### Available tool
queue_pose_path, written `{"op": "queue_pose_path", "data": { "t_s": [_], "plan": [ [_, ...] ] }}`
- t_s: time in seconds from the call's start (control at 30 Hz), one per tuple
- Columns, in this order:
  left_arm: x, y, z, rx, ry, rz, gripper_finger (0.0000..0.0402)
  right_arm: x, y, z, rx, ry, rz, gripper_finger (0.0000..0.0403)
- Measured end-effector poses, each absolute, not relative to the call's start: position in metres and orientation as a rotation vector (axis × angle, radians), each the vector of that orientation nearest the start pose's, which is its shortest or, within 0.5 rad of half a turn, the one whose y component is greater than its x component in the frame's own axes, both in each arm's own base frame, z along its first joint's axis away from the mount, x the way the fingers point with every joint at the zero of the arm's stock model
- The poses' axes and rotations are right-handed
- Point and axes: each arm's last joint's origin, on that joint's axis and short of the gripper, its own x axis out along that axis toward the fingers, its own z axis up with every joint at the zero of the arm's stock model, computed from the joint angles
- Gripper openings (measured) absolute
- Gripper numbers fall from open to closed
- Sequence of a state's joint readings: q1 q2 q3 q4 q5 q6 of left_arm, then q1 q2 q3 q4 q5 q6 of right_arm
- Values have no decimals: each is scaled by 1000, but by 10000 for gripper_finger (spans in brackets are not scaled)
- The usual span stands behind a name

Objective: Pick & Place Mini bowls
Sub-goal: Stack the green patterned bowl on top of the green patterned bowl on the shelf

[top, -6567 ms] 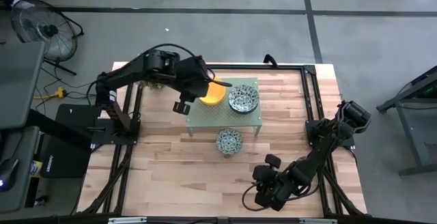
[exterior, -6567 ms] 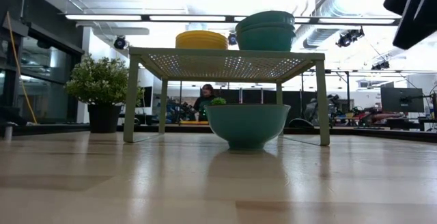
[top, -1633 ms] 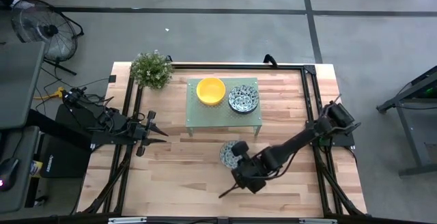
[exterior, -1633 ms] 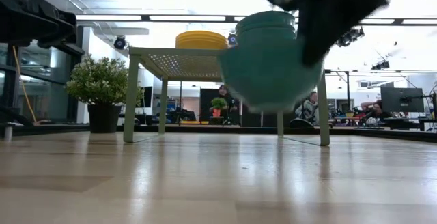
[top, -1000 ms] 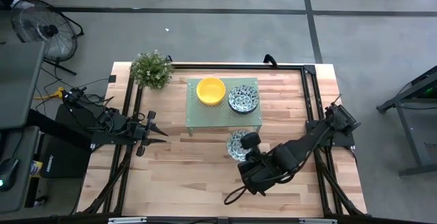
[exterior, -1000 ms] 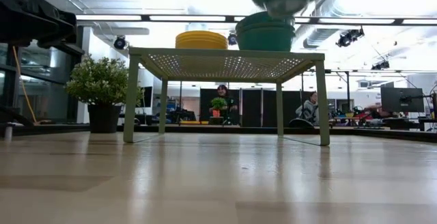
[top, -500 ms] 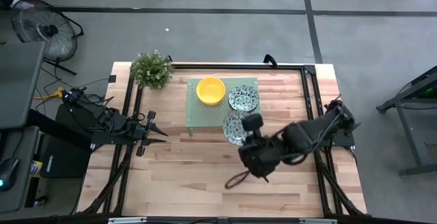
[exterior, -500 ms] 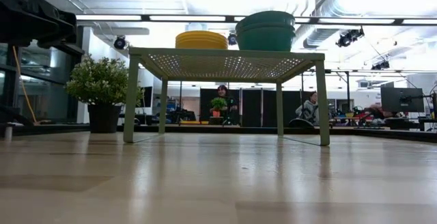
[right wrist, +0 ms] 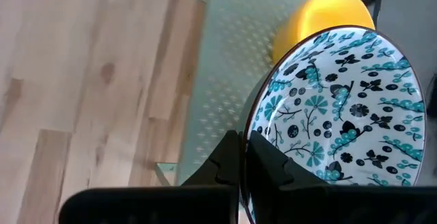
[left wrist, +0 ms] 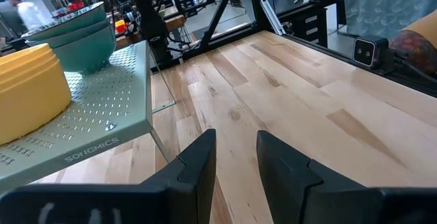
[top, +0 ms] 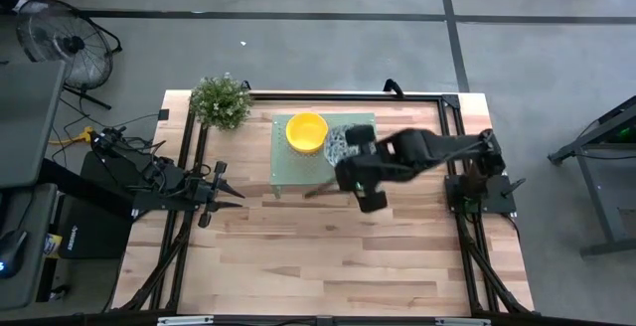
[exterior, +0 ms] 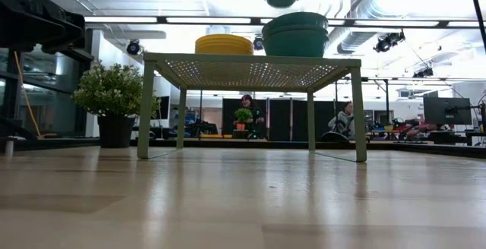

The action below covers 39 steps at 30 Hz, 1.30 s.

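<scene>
Raised since half a second ago: the patterned bowl [right wrist: 334, 111], then at the stand's front edge, is now hanging in the air over the pale green perforated stand [top: 298, 167], above the stacked patterned bowls [exterior: 295, 34].

Right gripper [right wrist: 242, 157]: reaching across the stand from the right side of the table, its two dark fingers pressing together on the bowl's rim and holding it tilted. Bowl is glossy, white inside with a dense blue-green floral print, plain teal outside.

Yellow bowls [top: 306, 132]: smooth, plain, nested in a stack on the stand's left half, just beside the patterned stack. How many are in each stack cannot be told.

Stand: thin sheet top pierced with small holes, four slim legs, sitting on a pale wooden plank table [top: 298, 256].

Leafy green plant [top: 221, 101]: standing in a dark pot at the far left corner, well apart from the stand.

Left gripper [left wrist: 235, 159]: waiting raised at the table's left edge, fingers slightly parted, gripping nothing.

People are showing far off in the room.
</scene>
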<state>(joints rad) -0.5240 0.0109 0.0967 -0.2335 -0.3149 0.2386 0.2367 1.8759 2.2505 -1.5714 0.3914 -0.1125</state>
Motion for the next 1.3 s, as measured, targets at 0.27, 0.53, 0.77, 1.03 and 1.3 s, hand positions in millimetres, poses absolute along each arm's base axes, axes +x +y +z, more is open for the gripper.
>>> {"op": "queue_pose_path", "data": {
  "t_s": [0.27,0.53,0.77,1.03,1.3],
  "plan": [
    [82,-37,173,298,110,-224,104,339,26,412,-243,1178,-158,1],
    [82,-37,173,298,110,-224,104,341,6,409,-101,1188,-213,1],
    [82,-37,173,297,109,-224,104,344,4,391,-167,1272,-158,1],
    [82,-37,173,298,109,-224,104,347,3,363,-258,1381,-192,1],
    [82,-37,173,298,110,-224,104,347,2,355,-266,1408,-218,36]
  ]
}}
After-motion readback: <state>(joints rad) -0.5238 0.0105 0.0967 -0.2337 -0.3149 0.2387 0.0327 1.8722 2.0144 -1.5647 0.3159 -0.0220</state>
